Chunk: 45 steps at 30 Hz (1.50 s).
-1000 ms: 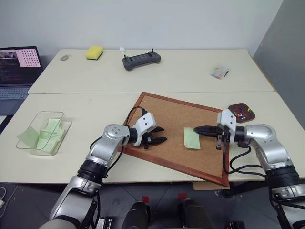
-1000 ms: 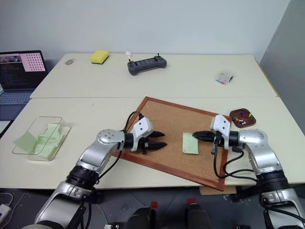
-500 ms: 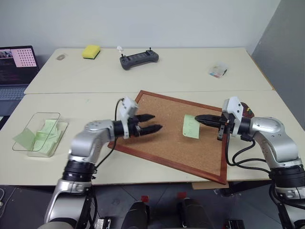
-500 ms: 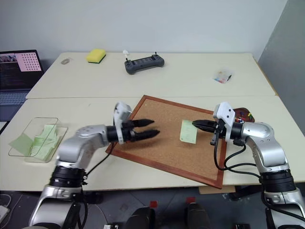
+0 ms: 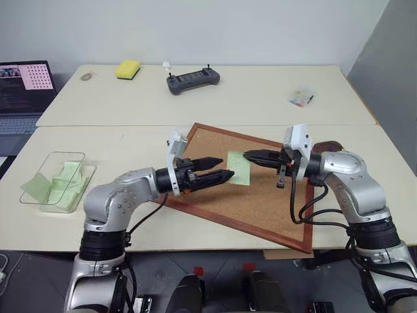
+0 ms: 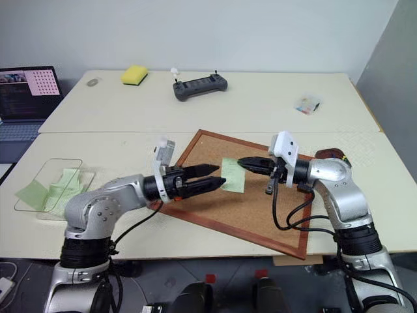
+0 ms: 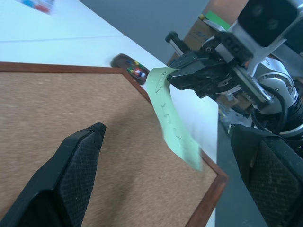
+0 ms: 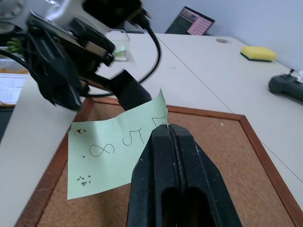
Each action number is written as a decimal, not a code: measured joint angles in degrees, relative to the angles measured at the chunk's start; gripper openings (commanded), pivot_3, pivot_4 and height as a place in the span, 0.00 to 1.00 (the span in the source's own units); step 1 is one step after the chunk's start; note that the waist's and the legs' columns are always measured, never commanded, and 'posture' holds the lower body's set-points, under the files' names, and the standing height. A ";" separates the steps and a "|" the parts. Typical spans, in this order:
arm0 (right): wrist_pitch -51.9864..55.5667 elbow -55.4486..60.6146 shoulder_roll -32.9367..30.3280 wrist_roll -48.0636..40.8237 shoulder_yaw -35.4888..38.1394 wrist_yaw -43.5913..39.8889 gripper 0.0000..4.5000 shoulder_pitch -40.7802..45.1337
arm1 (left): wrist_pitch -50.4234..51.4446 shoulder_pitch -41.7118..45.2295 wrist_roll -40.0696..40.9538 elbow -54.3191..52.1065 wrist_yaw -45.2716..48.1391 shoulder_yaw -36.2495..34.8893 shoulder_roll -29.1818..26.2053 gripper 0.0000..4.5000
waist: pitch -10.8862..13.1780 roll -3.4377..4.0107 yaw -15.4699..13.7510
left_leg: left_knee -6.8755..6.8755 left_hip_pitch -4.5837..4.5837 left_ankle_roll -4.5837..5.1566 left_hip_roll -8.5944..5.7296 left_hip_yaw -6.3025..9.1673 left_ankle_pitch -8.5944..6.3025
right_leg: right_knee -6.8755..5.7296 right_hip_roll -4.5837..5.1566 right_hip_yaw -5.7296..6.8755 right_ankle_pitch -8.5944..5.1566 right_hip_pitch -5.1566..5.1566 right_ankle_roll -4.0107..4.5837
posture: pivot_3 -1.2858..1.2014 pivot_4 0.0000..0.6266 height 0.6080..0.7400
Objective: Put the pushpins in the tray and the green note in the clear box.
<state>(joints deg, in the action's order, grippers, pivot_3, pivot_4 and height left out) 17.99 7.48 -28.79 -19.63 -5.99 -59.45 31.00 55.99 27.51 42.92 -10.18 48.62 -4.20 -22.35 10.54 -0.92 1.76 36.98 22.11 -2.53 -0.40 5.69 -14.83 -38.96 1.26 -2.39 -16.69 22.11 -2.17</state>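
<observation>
My right gripper (image 5: 248, 156) is shut on one edge of the green note (image 5: 239, 168), holding it in the air above the corkboard (image 5: 260, 202). The note (image 8: 113, 151) has handwritten figures on it. My left gripper (image 5: 222, 168) points at it from the other side, open, with its fingers (image 7: 78, 175) either side of the note's free edge and not touching it. The dark brown tray (image 6: 330, 154) sits by the board's right corner, partly hidden behind my right arm. Coloured pushpins (image 7: 138, 72) lie in it. The clear box (image 5: 77, 195) stands at the table's left, with green slips inside.
A laptop (image 5: 23, 85) is at the far left. A yellow sponge (image 5: 128, 69) and a grey controller (image 5: 193, 81) lie on the far table. A small clear packet (image 5: 300, 98) lies at its right. One board corner juts over the table's front edge.
My right gripper lifted the note off the board and carried it left. My left gripper rose, rolled, opened wide and now points right at the note.
</observation>
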 measured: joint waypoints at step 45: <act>14.65 4.40 -0.15 -12.61 3.11 2.52 0.66 -0.05 | 1.19 -3.49 5.66 -3.75 -7.18 -4.57 -5.57 0.00 | 0.00 0.00 0.08 | -0.03 0.00 0.02 0.02 -0.01 -0.01 | 0.00 0.01 -0.03 0.00 0.04 0.01 | 0.52 0.24 1.00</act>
<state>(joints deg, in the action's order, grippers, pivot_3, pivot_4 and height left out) 32.64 11.89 -28.95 -32.24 -2.88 -56.93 30.95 57.19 24.02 48.58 -13.93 41.44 -8.77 -27.92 10.54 -0.92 1.84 36.95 22.11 -2.52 -0.37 5.68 -14.84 -38.96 1.27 -2.43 -16.69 22.15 -2.17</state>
